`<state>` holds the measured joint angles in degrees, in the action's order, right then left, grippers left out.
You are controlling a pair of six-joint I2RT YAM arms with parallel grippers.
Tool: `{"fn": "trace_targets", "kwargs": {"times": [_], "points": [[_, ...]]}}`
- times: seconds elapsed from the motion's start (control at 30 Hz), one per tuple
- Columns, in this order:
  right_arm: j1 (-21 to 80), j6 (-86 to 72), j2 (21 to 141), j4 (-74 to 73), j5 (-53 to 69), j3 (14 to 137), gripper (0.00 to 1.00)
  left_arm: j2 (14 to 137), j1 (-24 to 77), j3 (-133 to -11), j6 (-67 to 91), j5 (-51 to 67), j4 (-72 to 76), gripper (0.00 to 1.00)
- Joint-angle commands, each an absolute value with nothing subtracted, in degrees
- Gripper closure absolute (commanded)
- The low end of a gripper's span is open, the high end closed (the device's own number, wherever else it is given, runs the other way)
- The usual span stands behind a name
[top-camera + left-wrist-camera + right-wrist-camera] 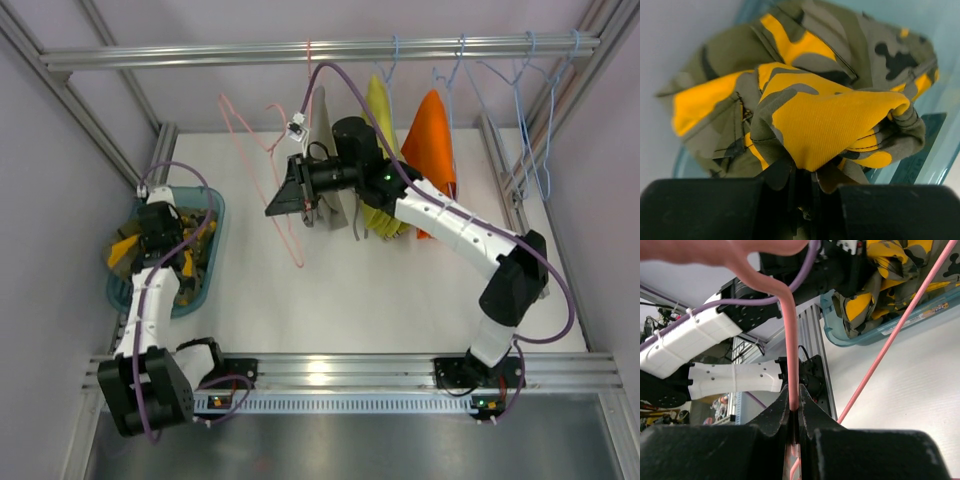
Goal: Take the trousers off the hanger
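Presently one camouflage trousers pair (830, 120) lies in one teal basket (203, 292).

Most free room is the bare front and middle of the table (360, 310), between the basket (203, 280) on the left and the right arm (450, 225). That arm slants from the near right corner to the centre and blocks the right half. Under the rail (200, 55) at the back, 3 pieces hang close together with only narrow gaps: grey trousers (320, 130), a yellow garment (380, 110) and an orange garment (430, 140). The pink hanger (243, 140) tilts out to their left, across the back-left space. Blue hangers (520, 120) dangle at the back right. Camo trousers (830, 120) fill the basket, and the left arm (150, 290) lies over it.
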<state>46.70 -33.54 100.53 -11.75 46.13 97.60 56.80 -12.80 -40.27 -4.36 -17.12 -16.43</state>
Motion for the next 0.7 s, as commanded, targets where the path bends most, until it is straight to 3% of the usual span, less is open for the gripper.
{"fn": "trace_targets", "kwargs": {"times": [0.0, 0.13, 0.17, 0.2, 0.37, 0.4, 0.5, 0.67], "points": [[46.41, -30.24, 95.72, -12.30, 45.62, 98.79, 1.00, 61.07, -14.85, -41.92, -3.34, -11.87, -18.28, 0.88], [46.41, -27.43, 93.17, -14.49, 45.00, 97.74, 1.00, 63.63, -15.99, -43.77, -2.64, -8.88, -19.95, 0.67], [46.41, -26.64, 92.73, -15.11, 44.56, 97.30, 1.00, 63.28, -16.78, -44.47, -1.51, -6.35, -21.34, 0.56], [46.41, -25.93, 92.29, -15.55, 44.47, 97.21, 1.00, 62.85, -17.31, -44.91, -1.06, -4.94, -22.14, 0.52], [46.41, -20.22, 88.86, -20.90, 42.90, 97.38, 1.00, 54.68, -18.11, -49.73, 1.65, 7.52, -25.49, 0.23], [46.41, -19.26, 88.34, -21.87, 42.63, 97.47, 1.00, 51.71, -18.11, -50.79, 2.02, 9.21, -25.92, 0.14], [46.41, -15.22, 85.70, -25.92, 41.66, 97.56, 1.00, 47.92, -18.02, -56.06, 3.42, 17.12, -27.33, 0.05], [46.41, -5.64, 79.99, -32.25, 40.26, 95.28, 1.00, 43.43, -18.02, -63.00, 5.11, 32.92, -27.60, 0.07]]}}
